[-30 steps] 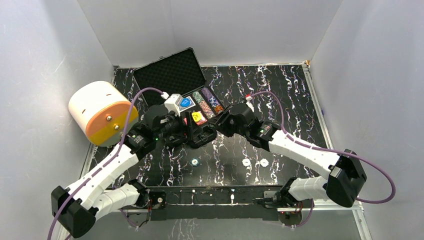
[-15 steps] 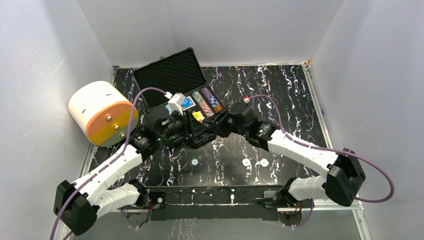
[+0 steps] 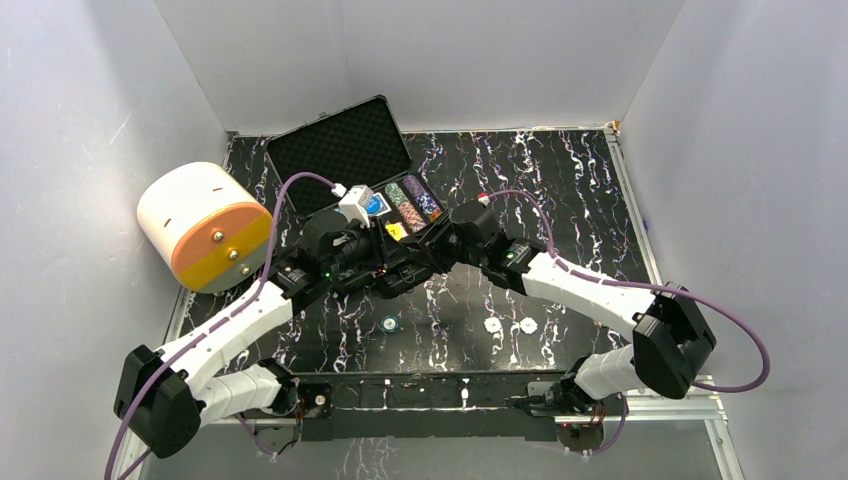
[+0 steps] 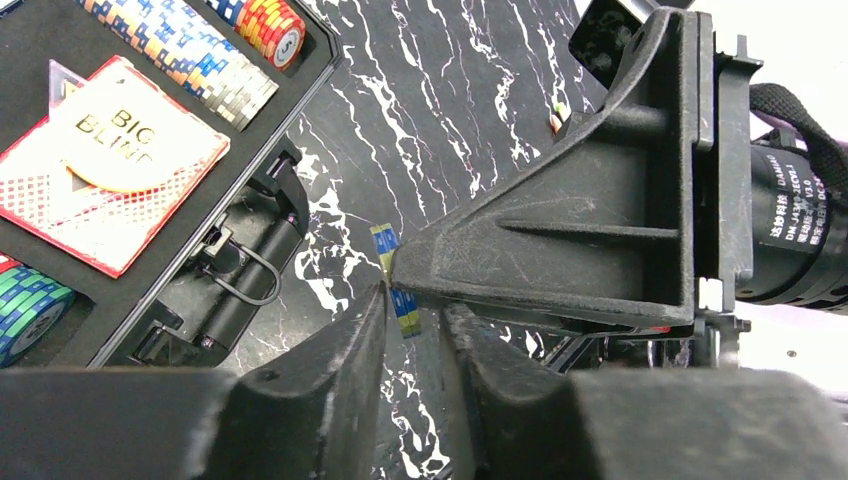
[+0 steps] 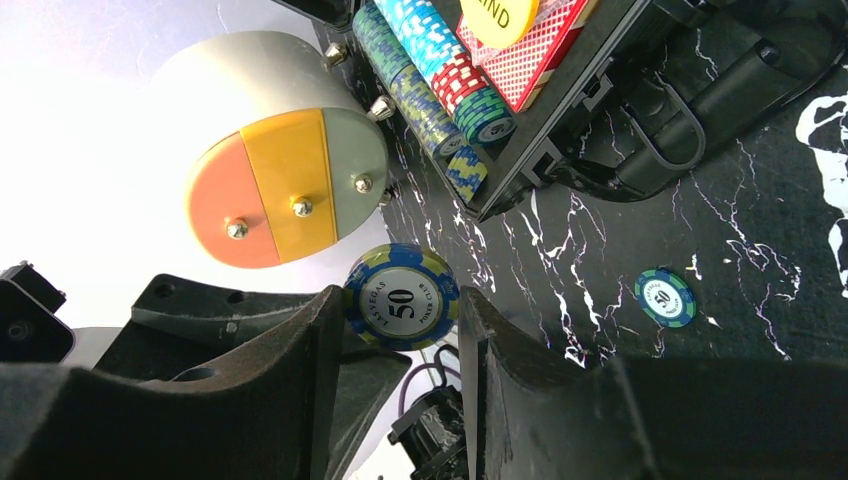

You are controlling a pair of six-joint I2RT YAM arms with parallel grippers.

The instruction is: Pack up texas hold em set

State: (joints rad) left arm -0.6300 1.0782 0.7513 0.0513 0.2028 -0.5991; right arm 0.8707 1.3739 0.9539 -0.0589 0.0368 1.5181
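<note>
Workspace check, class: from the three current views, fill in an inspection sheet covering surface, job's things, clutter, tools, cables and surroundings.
Surface: black white-veined table; three loose chips lie between the arms.
Job's things: case open, lid up; chip rows in its tray, BIG BLIND button lying on the red card deck.
Clutter: white-and-orange cylinder at the table's left edge.
Tools: right tool shut on a blue-yellow 50 chip, gripped by its rim; left tool open, jaws narrowly apart astride that chip.
Cables: purple cable looping off each arm.
Surroundings: plain pale walls on three sides; nothing else seen.
</note>
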